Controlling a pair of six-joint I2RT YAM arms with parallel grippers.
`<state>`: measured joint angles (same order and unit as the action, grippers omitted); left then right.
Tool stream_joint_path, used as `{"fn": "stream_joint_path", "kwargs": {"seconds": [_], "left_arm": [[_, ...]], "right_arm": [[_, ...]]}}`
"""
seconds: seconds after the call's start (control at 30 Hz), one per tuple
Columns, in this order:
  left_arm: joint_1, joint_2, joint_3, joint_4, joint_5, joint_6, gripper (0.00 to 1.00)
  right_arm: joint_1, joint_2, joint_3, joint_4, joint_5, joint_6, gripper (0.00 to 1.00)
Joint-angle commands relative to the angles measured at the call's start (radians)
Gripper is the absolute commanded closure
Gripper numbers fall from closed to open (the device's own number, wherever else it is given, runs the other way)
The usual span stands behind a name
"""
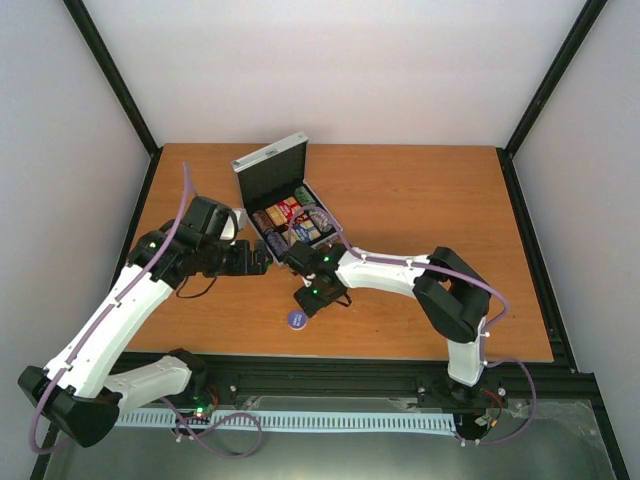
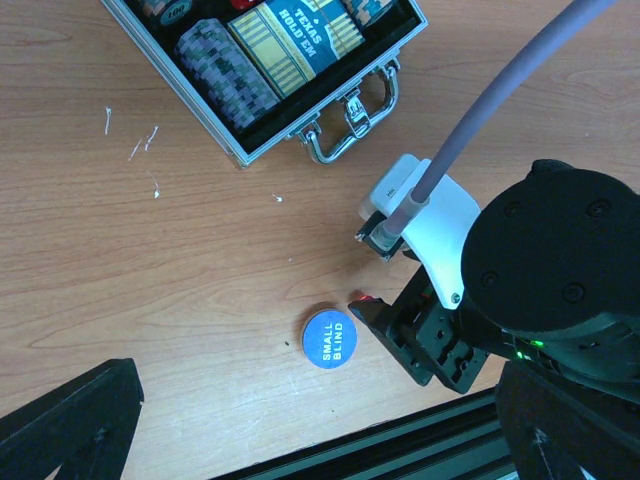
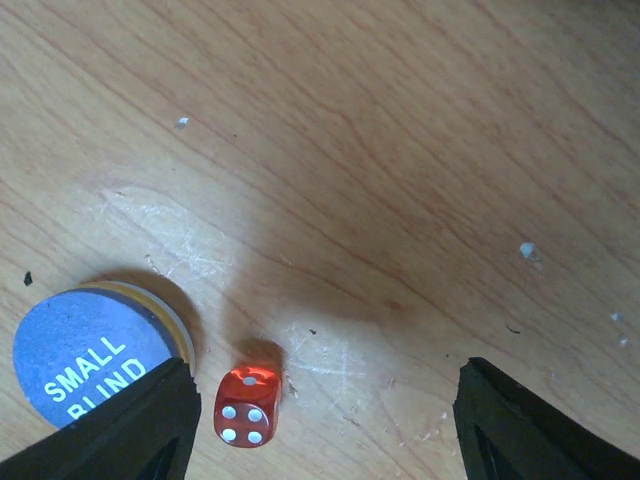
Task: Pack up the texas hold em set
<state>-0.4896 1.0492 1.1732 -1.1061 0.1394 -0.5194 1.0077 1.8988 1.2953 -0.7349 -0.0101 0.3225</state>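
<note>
While the top view shows you the small silver metal case (image 1: 272,163) open and mostly filled on the wooden counter (image 1: 430,210), the round blue disc (image 1: 297,319) lies outside it, nearer the arms. Left wrist: your left pincer (image 2: 315,405) hangs spread and empty near that disc. Right wrist: your right pincer (image 3: 320,425) is released around the small red die (image 3: 247,405) just beside the disc, so both pieces and the lid seem left to do.

Blue disc (image 2: 329,339): white "SMALL BLIND", legible in both wrist views; blue-and-yellow card box (image 2: 300,40) inside the case (image 2: 200,113): "TEXAS HOLD EM"; chip (image 2: 176,10) at the frame's top edge: "100"; red die (image 3: 247,405): four white pips on the near face, one on top.
</note>
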Motion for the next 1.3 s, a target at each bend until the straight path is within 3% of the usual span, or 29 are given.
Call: {"fn": "stream_joint_path", "kwargs": {"seconds": [0.0,0.37,0.53,1.0,1.13,1.27], "left_arm": [[0.006,-0.013,-0.005,0.018,0.003,0.01,0.0],[0.006,0.012,0.0,0.033,0.007,0.013,0.0],[0.006,0.014,0.0,0.037,0.006,0.01,0.0],[0.006,0.011,0.0,0.034,0.008,0.001,0.0],[0.006,0.008,0.002,0.03,0.005,-0.002,0.0],[0.006,0.004,0.002,0.028,0.003,-0.002,0.0]], "right_arm": [[0.003,0.024,0.017,0.016,-0.017,-0.001,0.32],[0.004,0.043,0.013,0.014,-0.036,-0.006,0.38],[0.008,0.046,0.003,0.006,-0.03,-0.001,0.6],[0.019,0.028,-0.059,0.011,-0.025,0.011,0.61],[0.019,0.028,-0.06,0.004,-0.014,0.015,0.88],[0.019,0.022,-0.036,-0.015,0.02,0.014,0.94]]}}
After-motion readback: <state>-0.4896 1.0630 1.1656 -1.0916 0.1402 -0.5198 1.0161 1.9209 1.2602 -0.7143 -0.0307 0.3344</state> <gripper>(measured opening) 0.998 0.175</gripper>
